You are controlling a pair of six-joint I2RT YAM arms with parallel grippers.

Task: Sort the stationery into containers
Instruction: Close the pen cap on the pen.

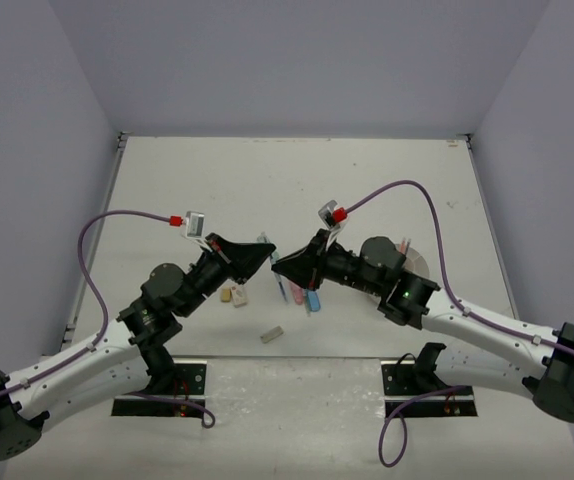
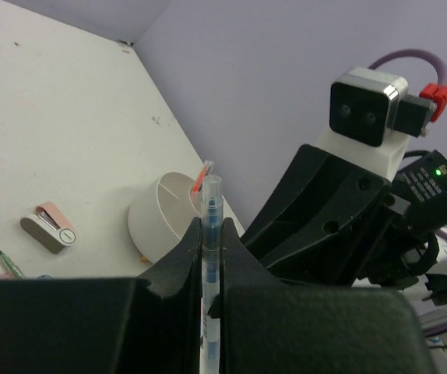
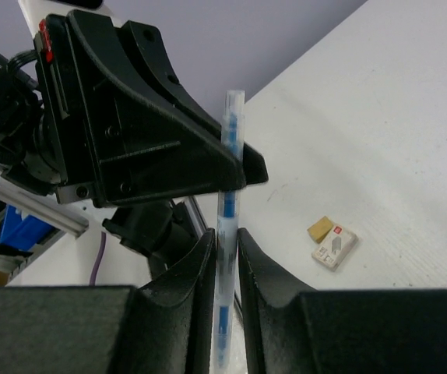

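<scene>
A: Which step are we on?
B: Mid handover, I'd say. The blue pen (image 2: 210,222) stands upright in the air over the middle of the tabletop (image 1: 367,180). The left gripper (image 1: 266,256) has it and the right gripper (image 1: 278,263) is opening around it, tips almost nose to nose.
A: Both clamped?
B: Left is pressed tight on it. Right looks to be opening around it (its wrist view is a bit blurred there, so call it likely).
A: Next?
B: One side must let go. The cup (image 2: 157,226) sits on the right arm's side, with a reddish pen (image 2: 202,178) in it. My guess is right closes on it, left opens and backs straight off, then right carries the pen over and drops it into a compartment.
A: Obstacles?
B: A skewed retreat could twist the pen. Loose below, unsorted: pink piece (image 1: 294,292), blue piece (image 1: 314,299), tan block (image 1: 227,295), white block (image 1: 240,294), grey block (image 1: 271,335).
</scene>
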